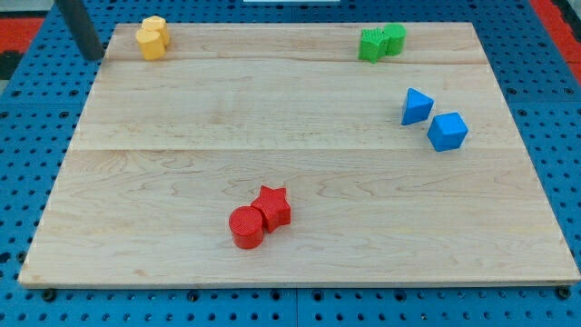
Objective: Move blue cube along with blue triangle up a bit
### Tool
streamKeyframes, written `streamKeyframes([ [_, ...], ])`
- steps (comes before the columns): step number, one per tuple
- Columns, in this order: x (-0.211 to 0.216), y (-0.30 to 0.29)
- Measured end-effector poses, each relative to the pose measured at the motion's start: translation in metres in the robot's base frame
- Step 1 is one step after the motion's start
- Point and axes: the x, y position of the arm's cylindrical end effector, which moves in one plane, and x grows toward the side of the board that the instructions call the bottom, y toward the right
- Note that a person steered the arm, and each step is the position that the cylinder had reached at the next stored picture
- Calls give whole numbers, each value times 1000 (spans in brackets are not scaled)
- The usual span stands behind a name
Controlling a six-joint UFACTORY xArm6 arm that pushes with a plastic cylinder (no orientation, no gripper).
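Observation:
A blue cube (448,131) lies at the view's right side of the wooden board (182,182). A blue triangle (416,106) sits just up and left of it, nearly touching. My rod comes in at the view's top left, and my tip (93,58) rests off the board's top left corner, far to the left of both blue blocks.
Two yellow blocks (152,37) sit together at the board's top left, close to my tip. Two green blocks (381,42) sit at the top right. A red star (273,206) and a red cylinder (246,227) touch near the bottom middle. A blue pegboard (27,136) surrounds the board.

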Motion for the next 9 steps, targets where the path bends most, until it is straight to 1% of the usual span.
streamKeyframes([
  [1, -40, 4],
  [2, -32, 46],
  [3, 13, 99],
  [4, 20, 67],
  [5, 21, 1],
  [6, 71, 10],
  [7, 116, 77],
  [8, 141, 152],
  [9, 141, 156],
])
